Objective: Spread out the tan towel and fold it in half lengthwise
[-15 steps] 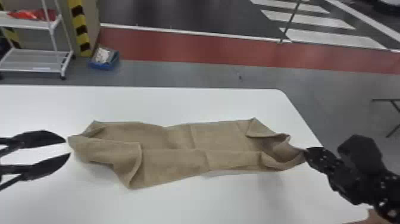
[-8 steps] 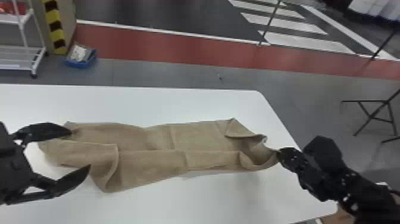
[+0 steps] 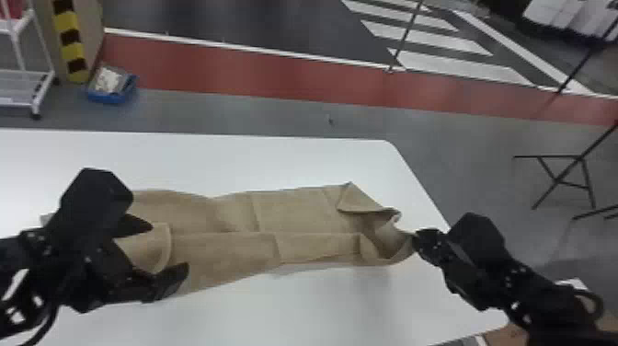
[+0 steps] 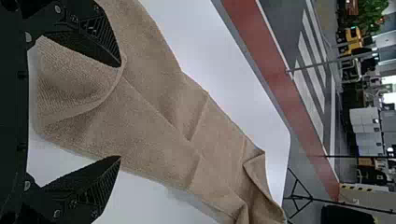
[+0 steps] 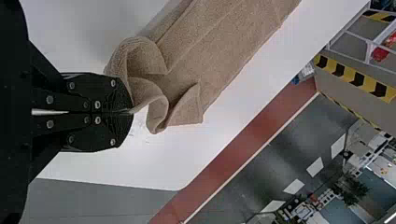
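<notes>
Across the white table lies the tan towel (image 3: 294,211), a long creased strip with its right end bunched up. My right gripper (image 3: 416,239) is at that right end; in the right wrist view the right gripper (image 5: 130,112) is shut on the towel's edge. Over the towel's left end is my left gripper (image 3: 170,248), its fingers spread wide. In the left wrist view the left gripper (image 4: 120,112) stands open, with a folded-over flap of the towel (image 4: 74,84) between and beneath its fingers.
The white table (image 3: 276,161) has its right edge beyond the towel's bunched end. On the floor behind stand a blue bin (image 3: 110,87) and a white rack (image 3: 27,87); a black folding stand (image 3: 565,179) is at the right.
My left gripper has moved right and inward, from beside the towel to over its left end. The head view has shifted toward the right. The right gripper keeps its hold at the right end.
</notes>
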Action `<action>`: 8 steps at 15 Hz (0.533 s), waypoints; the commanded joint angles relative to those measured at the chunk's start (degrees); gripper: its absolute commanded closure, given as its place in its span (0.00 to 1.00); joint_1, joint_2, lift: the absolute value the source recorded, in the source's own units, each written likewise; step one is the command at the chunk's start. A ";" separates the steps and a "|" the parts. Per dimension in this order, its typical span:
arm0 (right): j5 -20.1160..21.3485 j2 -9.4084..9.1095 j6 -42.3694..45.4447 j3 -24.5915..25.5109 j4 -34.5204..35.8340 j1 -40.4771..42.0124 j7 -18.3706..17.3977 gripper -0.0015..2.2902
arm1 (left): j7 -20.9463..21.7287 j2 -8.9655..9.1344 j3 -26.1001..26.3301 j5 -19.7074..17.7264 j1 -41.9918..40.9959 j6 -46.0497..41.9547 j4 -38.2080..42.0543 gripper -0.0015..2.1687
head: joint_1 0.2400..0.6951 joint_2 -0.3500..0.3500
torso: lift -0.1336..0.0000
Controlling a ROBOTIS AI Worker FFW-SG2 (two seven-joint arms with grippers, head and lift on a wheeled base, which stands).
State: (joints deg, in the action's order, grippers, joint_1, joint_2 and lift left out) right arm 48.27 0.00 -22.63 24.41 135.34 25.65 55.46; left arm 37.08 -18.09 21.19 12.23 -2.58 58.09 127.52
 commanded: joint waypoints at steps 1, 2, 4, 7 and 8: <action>0.24 -0.05 0.00 -0.15 -0.07 0.28 0.00 0.58 | -1.75 2.18 2.63 0.16 3.20 1.64 -4.29 0.10 | 1.00 0.00 | 0.04; 0.33 -0.05 0.17 -0.15 -0.16 0.46 0.00 0.58 | -2.45 3.15 3.07 0.16 4.69 1.64 -6.75 0.10 | 1.00 0.00 | 0.04; 0.33 -0.05 0.17 -0.15 -0.16 0.81 0.00 0.58 | -4.21 3.77 3.86 0.52 6.54 1.64 -10.45 0.10 | 1.00 0.00 | 0.04; 0.33 -0.05 0.17 0.02 -0.16 1.25 0.00 0.58 | -6.67 4.73 5.44 1.75 8.21 1.47 -14.14 0.10 | 1.00 0.00 | 0.04; 0.33 -0.05 0.52 0.11 -0.16 1.42 0.00 0.58 | -8.25 4.73 6.41 2.19 8.29 1.29 -14.58 0.10 | 1.00 0.00 | 0.04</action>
State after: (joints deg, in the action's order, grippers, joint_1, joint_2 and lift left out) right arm 48.60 0.00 -22.39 24.40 135.17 26.83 55.46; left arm 29.89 -13.56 26.30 13.63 5.33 59.58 114.07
